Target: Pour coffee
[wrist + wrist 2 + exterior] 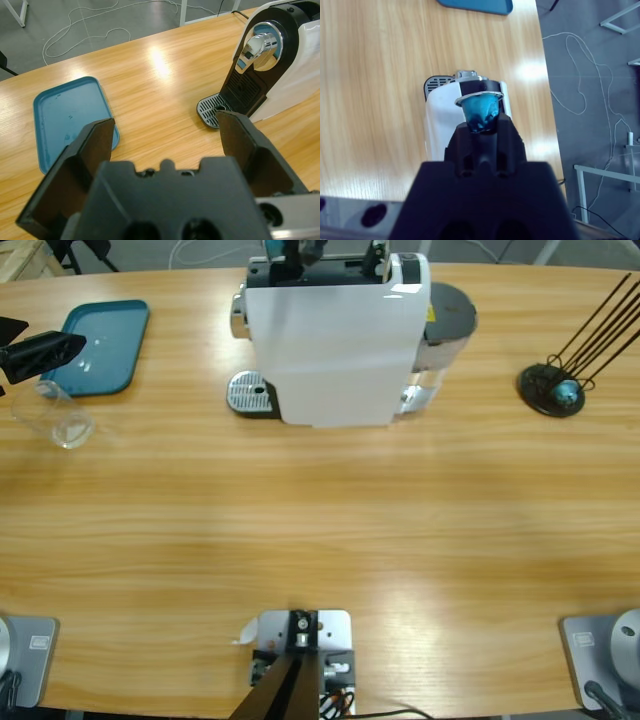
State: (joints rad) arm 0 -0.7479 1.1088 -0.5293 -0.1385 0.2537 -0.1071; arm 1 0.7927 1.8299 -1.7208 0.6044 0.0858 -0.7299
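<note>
The right hand (481, 131) pinches a teal capsule (480, 111) above the white coffee machine (451, 129). The left hand (165, 142) is spread over the desk (160, 100), between a teal tray (62, 120) and the machine's drip grate (212, 111). A clear glass (55, 418) stands near the tray; no coffee is visible.
</note>
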